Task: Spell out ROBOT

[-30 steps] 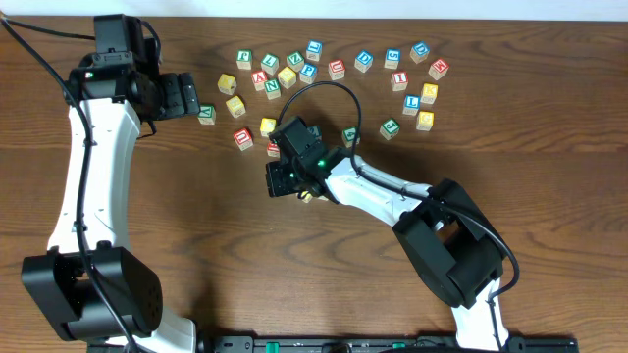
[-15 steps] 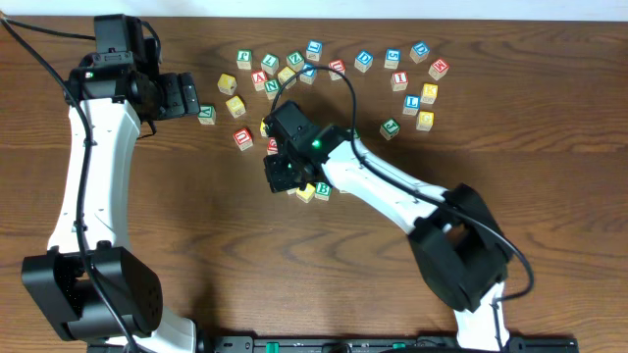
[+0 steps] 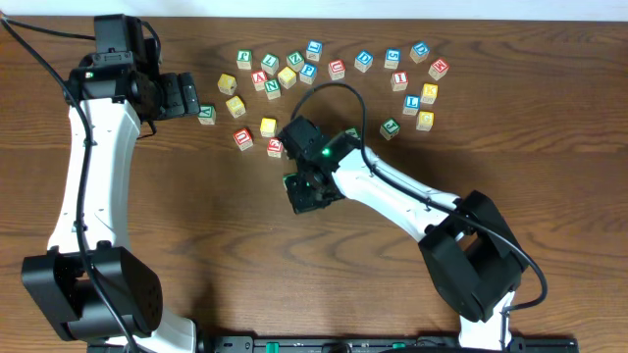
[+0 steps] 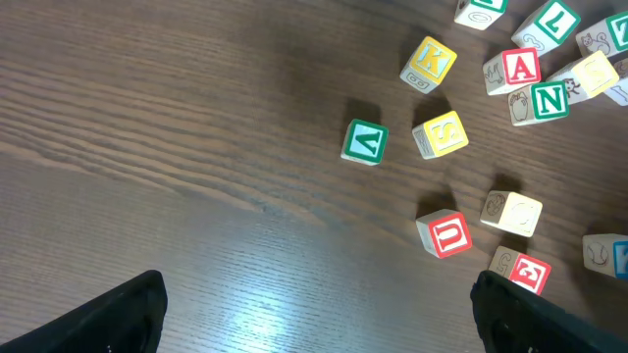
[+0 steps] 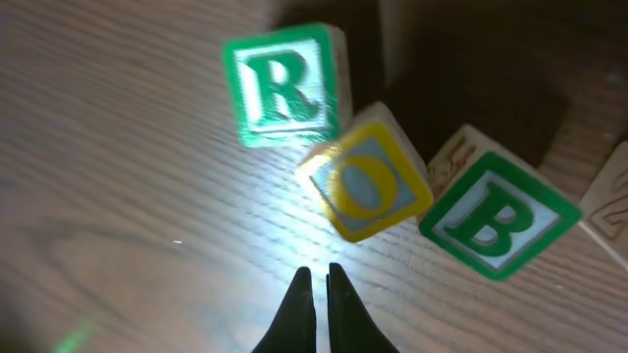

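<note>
In the right wrist view a green R block (image 5: 285, 86), a tilted yellow O block (image 5: 365, 186) and a green B block (image 5: 498, 214) lie close together in a rough row on the wood. My right gripper (image 5: 320, 277) is shut and empty, its tips just short of the O block. In the overhead view the right gripper (image 3: 309, 192) covers these three blocks at mid-table. My left gripper (image 4: 319, 324) is open and empty above bare wood; in the overhead view the left gripper (image 3: 196, 100) is at the back left.
Several loose letter blocks are scattered along the back of the table (image 3: 334, 69). Near the left gripper lie a green V block (image 4: 364, 141), a yellow S block (image 4: 440, 133), a red U block (image 4: 444, 235) and a red E block (image 4: 520, 270).
My right gripper has moved right and toward the front, and now covers the blocks that showed beside it before. The left arm has not moved.
</note>
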